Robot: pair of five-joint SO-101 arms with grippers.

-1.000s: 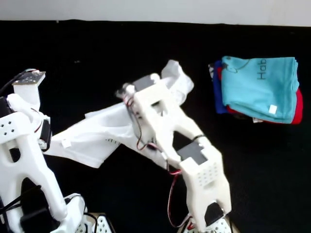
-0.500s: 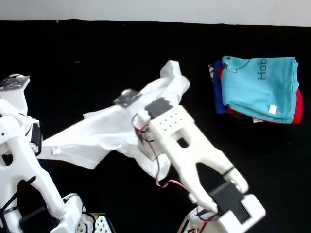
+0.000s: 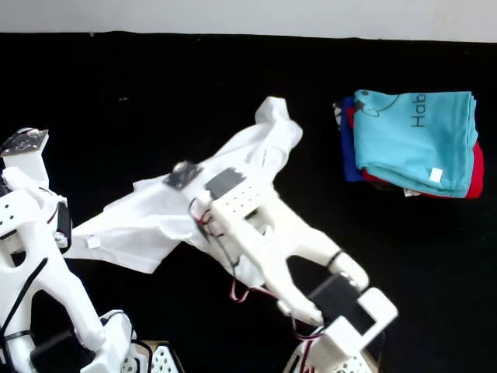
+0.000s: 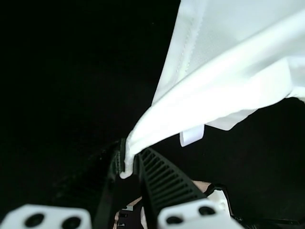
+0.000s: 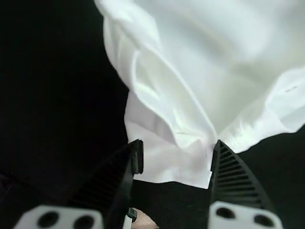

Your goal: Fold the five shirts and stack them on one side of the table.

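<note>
Left wrist view: left claw (image 4: 128,164) clamped on a bunched edge of the shirt (image 4: 228,71), cloth running taut away from it. Right wrist view: right claw (image 5: 176,155) spread wide, one finger on each side of a shirt fold, not gripping. High view: shirt (image 3: 132,225) crumpled, stretched from near left toward far centre of the tabletop (image 3: 155,85). Stack (image 3: 411,144) of folded shirts sits far right, teal on top, red and blue under it, well apart from the shirt.

My read: step in hand is spreading this shirt flat before folding. To do it well:
- Hold the left grip firm as the anchor.
- Drop my right claw onto one clean edge, not the bunched fold, and close fully.
- Pull away from the left claw so the cloth flattens.
- Stay low and short of the stack.

Likely risks: catching two layers, or cloth slipping out of the left claw.

Surface: tabletop black and plain, white shirt stands out well. Room: pale wall (image 3: 248,15) along the far edge.
</note>
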